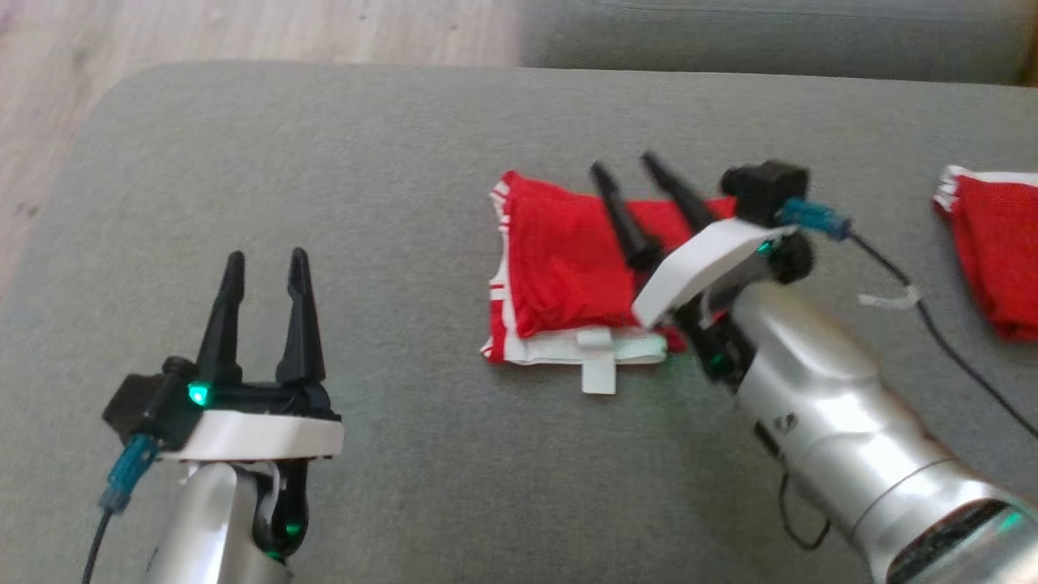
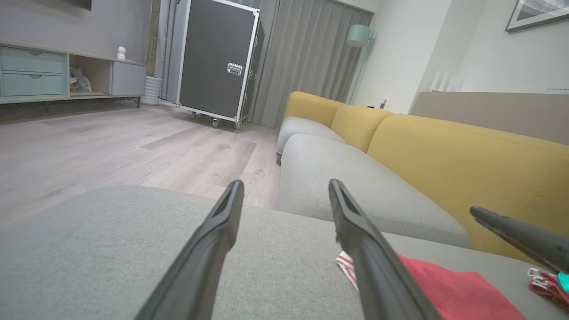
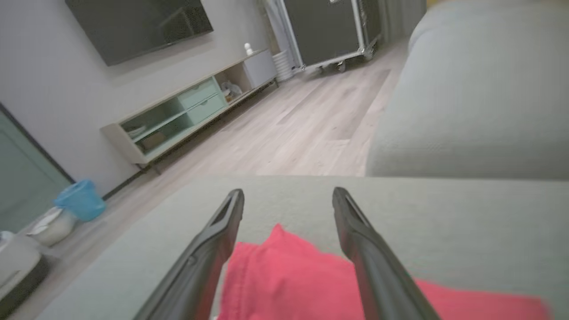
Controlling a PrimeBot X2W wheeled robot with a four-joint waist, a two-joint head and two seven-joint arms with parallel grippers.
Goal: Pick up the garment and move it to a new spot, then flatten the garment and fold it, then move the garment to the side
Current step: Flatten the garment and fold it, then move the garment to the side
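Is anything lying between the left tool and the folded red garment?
Nothing visible: only bare grey fabric cushion lies between the left tool and the folded red garment with white trim. The open right tool is poised over the garment's right part.

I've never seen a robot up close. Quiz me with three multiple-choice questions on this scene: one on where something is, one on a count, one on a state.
1. Where does the folded garment lie?
A. on the wooden floor
B. on the yellow sofa back
C. on the grey cushion

2. How many red garments are in the head view?
A. two
B. one
C. four

3. How is the right gripper?
A. shut on the garment
B. open over the garment
C. shut on a cable

Answers:
1 C: grey fabric lies all round it.
2 A: a second garment lies at the right edge.
3 B: its fingers stand apart over the red cloth, holding nothing.
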